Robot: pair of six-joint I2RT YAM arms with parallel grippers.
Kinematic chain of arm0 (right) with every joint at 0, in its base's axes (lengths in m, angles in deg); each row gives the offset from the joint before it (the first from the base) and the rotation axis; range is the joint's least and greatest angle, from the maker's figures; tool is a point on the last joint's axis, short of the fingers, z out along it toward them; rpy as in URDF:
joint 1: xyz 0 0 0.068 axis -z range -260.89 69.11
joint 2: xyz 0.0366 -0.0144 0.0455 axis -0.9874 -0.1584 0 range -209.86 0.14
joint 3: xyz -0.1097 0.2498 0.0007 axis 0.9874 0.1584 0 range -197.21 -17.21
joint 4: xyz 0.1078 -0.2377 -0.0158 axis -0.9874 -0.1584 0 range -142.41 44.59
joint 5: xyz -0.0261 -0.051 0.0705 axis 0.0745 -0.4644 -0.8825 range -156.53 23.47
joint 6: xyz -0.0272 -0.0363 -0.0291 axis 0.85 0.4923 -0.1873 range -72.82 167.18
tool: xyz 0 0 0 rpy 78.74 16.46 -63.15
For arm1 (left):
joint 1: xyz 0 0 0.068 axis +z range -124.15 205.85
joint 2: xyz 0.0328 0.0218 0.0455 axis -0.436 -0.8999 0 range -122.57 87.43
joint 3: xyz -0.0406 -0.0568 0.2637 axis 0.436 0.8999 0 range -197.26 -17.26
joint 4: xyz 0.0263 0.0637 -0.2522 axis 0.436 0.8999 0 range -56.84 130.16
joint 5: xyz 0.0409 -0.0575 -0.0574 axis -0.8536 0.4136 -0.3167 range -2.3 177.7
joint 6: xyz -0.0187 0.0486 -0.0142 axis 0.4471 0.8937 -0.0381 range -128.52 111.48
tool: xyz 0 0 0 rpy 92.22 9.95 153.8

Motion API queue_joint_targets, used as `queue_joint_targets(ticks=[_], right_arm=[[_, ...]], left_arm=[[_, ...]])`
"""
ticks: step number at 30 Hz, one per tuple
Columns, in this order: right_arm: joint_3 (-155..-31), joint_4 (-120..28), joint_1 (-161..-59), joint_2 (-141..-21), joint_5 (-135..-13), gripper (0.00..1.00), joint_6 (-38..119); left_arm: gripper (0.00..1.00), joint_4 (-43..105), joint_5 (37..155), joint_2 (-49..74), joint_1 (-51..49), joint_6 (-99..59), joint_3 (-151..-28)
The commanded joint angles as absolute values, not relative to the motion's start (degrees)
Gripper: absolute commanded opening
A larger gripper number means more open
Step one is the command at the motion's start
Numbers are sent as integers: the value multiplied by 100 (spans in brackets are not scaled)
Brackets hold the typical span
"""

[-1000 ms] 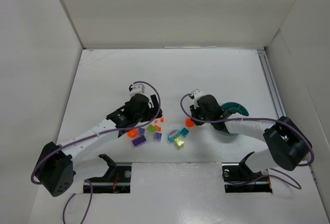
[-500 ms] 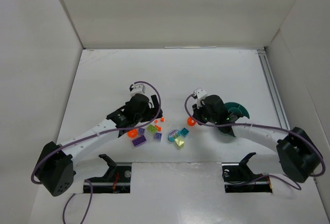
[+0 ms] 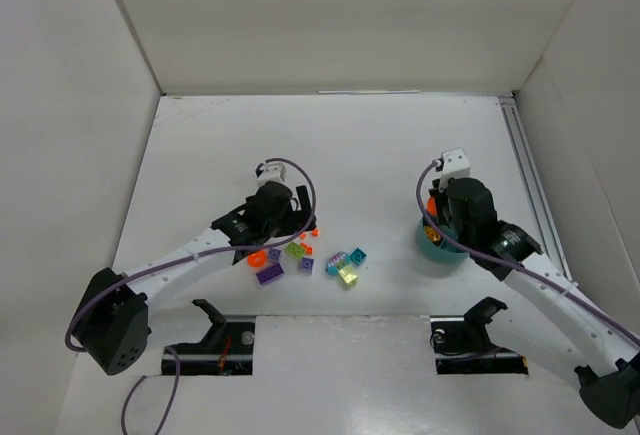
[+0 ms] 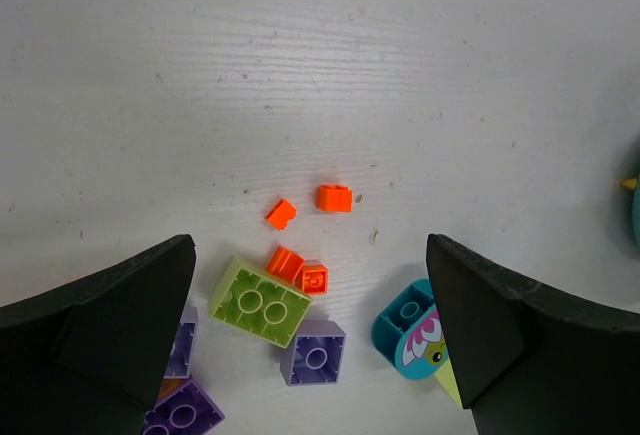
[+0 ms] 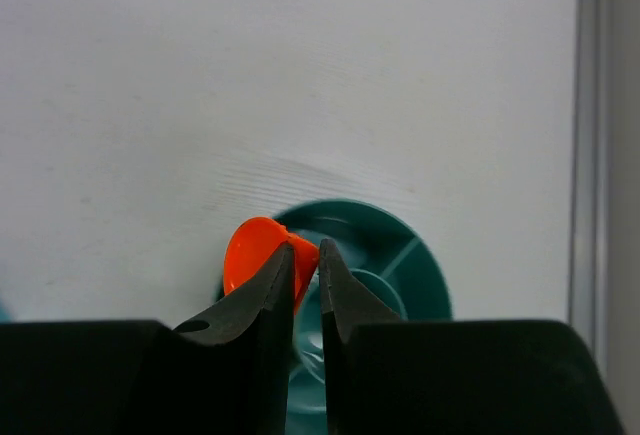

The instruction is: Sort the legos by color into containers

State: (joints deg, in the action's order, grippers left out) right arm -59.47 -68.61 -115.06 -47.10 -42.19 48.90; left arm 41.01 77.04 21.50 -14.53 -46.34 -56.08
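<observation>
The legos (image 4: 313,352) lie loose on the white desk (image 4: 300,75) under the left pincer (image 4: 310,247), whose fingers stand wide apart and hold nothing. Nearest between its fingers are a purple stud and a lime green brick (image 4: 260,302). A teal piece (image 4: 405,327) lies by the right finger, and small orange bits (image 4: 335,198) just beyond.

Past them the desk runs bare to the back wall (image 3: 340,25). The right pincer (image 5: 306,255), well apart from the left one, is clamped on an orange round piece (image 5: 250,250) above the left rim of the divided teal bowl (image 5: 395,230). Whether the piece touches the rim I cannot tell. To its right a metal rail (image 5: 590,155) lines the desk edge, and white walls close both sides.
</observation>
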Motion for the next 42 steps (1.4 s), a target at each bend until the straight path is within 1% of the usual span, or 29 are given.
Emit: queue_joint_targets(ticks=[1,4,14,24,30,42], right_arm=[[-6291,-7836,-11324,-4662,-2972,0,4824],[-6291,-7898,-11218,-4863,-2838,0,4824],[-6107,-7064,-10990,-5408,-2777,0,4972],[-6054,-6290,-10822,-5532,-3154,0,5456],[-6107,-6070,-10709,-5532,-3435,0,5641],[-5518,-5885,-10708,-5699,-3717,0,5703]], left_arm=[[100,3913,7776,2143,-1423,-4465,-5856],[100,3913,7777,2029,-1423,-4464,-5909],[100,3913,7777,1914,-1423,-4464,-5962],[100,3860,7829,1862,-1423,-4412,-5962],[100,3808,7882,1809,-1423,-4412,-5962],[100,3808,7882,1756,-1423,-4412,-5909]])
